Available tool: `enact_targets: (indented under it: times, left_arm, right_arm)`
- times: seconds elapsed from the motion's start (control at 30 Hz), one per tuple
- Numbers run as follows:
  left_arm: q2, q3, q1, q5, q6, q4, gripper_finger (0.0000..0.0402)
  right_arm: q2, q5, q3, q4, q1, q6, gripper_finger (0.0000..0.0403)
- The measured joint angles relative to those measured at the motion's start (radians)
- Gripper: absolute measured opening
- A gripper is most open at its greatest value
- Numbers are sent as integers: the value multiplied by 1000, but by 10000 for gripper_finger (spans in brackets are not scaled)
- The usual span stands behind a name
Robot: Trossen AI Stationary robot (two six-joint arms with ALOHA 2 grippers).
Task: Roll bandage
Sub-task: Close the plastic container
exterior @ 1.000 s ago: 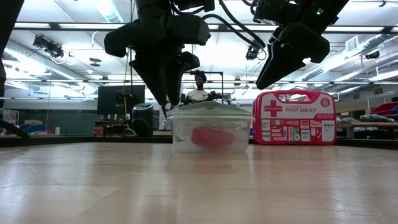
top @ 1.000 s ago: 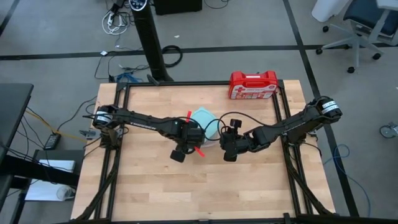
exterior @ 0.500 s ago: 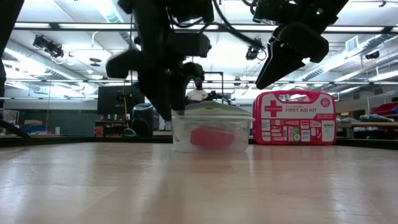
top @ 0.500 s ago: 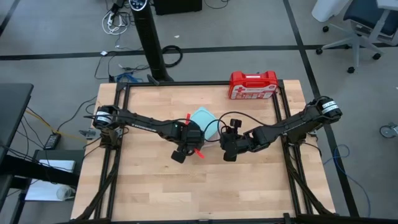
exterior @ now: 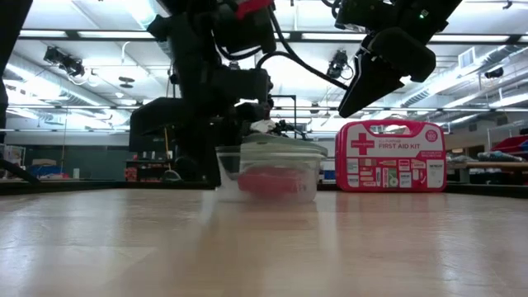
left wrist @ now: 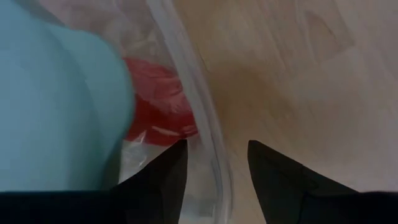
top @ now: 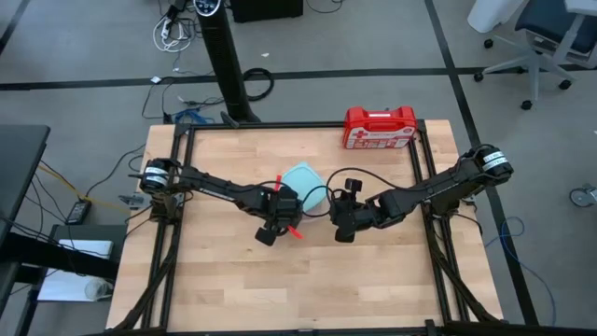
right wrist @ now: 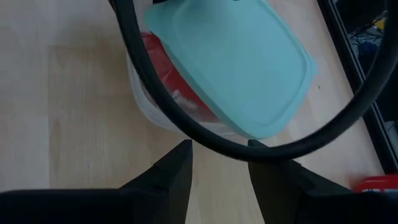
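The red bandage (left wrist: 158, 102) (exterior: 268, 181) lies inside a clear square container (exterior: 268, 169), under a pale blue lid (top: 303, 180) (right wrist: 236, 62) that rests askew on its rim. My left gripper (left wrist: 214, 155) (top: 280, 210) is open and points steeply down at the container's near-left side, its fingers on either side of the clear wall. My right gripper (top: 338, 229) (right wrist: 219, 149) hangs open above the table, right of the container, with nothing between its fingers. My left gripper straddles the container's clear wall (left wrist: 208, 155) from above, one finger (left wrist: 165, 177) inside the rim and the other (left wrist: 273, 180) outside over the wood. The container stands on the table. Which finger touches the wall I cannot tell.
A red first-aid case (top: 380, 128) (exterior: 389, 157) stands upright at the table's far edge, right of middle. A black cable (right wrist: 161, 93) loops across the right wrist view in front of the container. A person (exterior: 264, 125) sits in the room beyond the table.
My left gripper has come down at the container's near-left side, rolling a little, until its fingers stand astride the wall. The container with its lid has shifted slightly toward the table's left.
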Motion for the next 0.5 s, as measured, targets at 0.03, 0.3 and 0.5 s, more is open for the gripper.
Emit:
enact_targets:
  times: [0.03, 0.3, 0.5]
  left_arm:
    - [0, 9, 0, -2, 0, -8, 172]
    - [0, 96, 0, -7, -15, -111, 172]
    - [0, 146, -2, -3, -41, -207, 172]
  right_arm:
    - [0, 0, 0, 0, 0, 0, 150]
    - [0, 0, 0, 1, 0, 0, 150]
    - [0, 0, 0, 1, 0, 0, 150]
